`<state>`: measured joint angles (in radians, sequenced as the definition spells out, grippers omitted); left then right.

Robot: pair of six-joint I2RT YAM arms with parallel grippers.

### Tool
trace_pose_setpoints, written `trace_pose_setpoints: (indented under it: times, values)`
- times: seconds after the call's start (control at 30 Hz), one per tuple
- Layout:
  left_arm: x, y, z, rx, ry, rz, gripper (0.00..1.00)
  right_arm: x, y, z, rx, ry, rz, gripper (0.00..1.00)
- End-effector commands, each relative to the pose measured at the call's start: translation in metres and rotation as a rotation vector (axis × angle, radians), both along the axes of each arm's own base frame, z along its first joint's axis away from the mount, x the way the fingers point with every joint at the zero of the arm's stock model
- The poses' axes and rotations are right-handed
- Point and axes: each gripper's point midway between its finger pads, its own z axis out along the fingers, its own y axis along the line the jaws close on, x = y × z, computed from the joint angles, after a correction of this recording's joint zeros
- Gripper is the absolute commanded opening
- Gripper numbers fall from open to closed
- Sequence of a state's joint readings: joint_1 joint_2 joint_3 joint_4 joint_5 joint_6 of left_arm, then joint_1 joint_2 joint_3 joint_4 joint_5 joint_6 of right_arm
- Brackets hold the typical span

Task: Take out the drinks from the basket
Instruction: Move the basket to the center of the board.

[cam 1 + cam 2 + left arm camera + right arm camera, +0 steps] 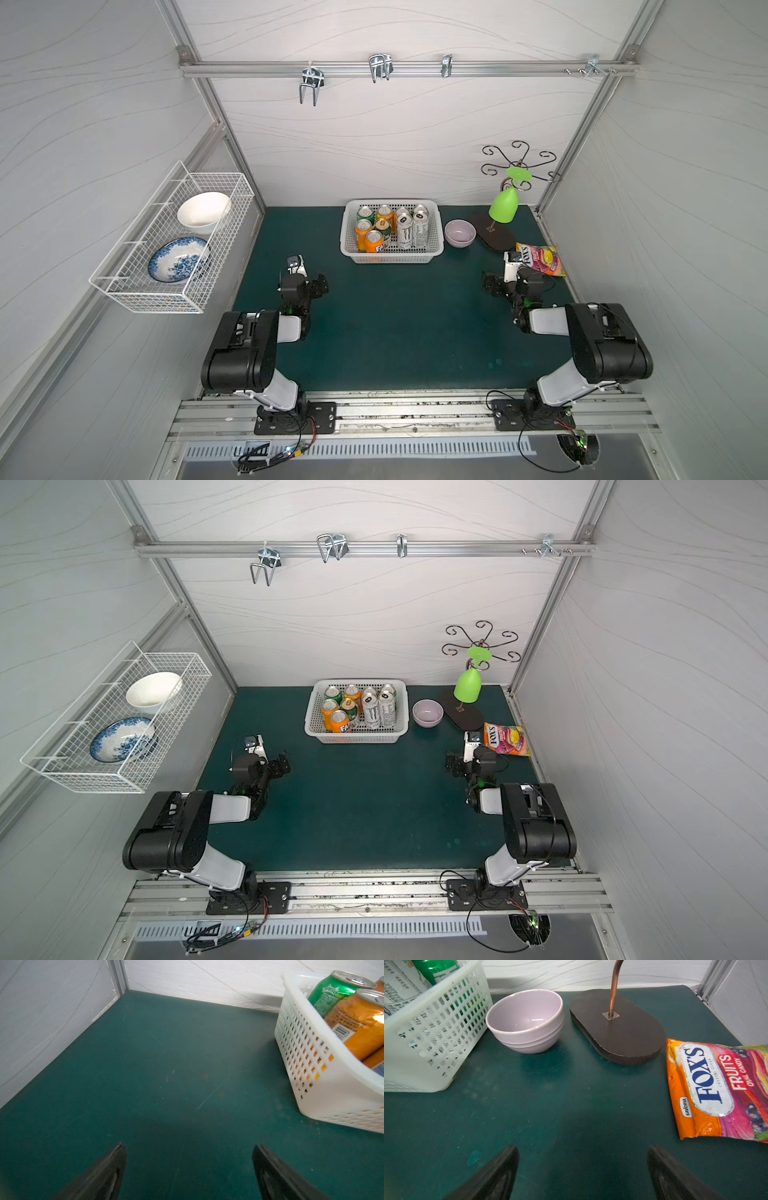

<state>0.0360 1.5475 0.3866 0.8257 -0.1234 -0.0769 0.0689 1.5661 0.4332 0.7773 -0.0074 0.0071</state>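
Drinks (404, 232) all sit in the basket (390, 258); left gripper (189, 1145) and right gripper (584, 1147) gape empty. Next, either must reach in and straddle one.

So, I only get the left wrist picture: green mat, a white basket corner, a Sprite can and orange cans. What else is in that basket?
Observer: Two tall white Monster cans stand in the right half of the basket.
Operator: Anything next to the basket?
Observer: An empty lilac bowl sits on the mat just to its right.
Operator: And the other claw?
Observer: The right gripper hangs open above the mat, near a Fox's candy bag.
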Motion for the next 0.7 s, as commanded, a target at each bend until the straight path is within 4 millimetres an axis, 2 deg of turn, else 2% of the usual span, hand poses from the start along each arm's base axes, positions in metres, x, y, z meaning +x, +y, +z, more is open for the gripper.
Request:
trace_pose_setpoints:
  times: [0.0, 0.57, 0.67]
  values:
    - [0.0090, 0.0003, 0.0148, 0.022, -0.046, 0.000, 0.99, 0.0043, 0.0017, 0.0052, -0.009, -0.013, 0.003, 0.99]
    - [0.0092, 0.0002, 0.0149, 0.021, -0.047, -0.001, 0.99, 0.0046, 0.0016, 0.0046, -0.009, -0.010, 0.003, 0.99]
    - [0.0083, 0.0022, 0.0204, 0.023, -0.067, 0.012, 0.99, 0.0040, 0.0015, 0.0054, -0.008, -0.016, 0.002, 0.99]
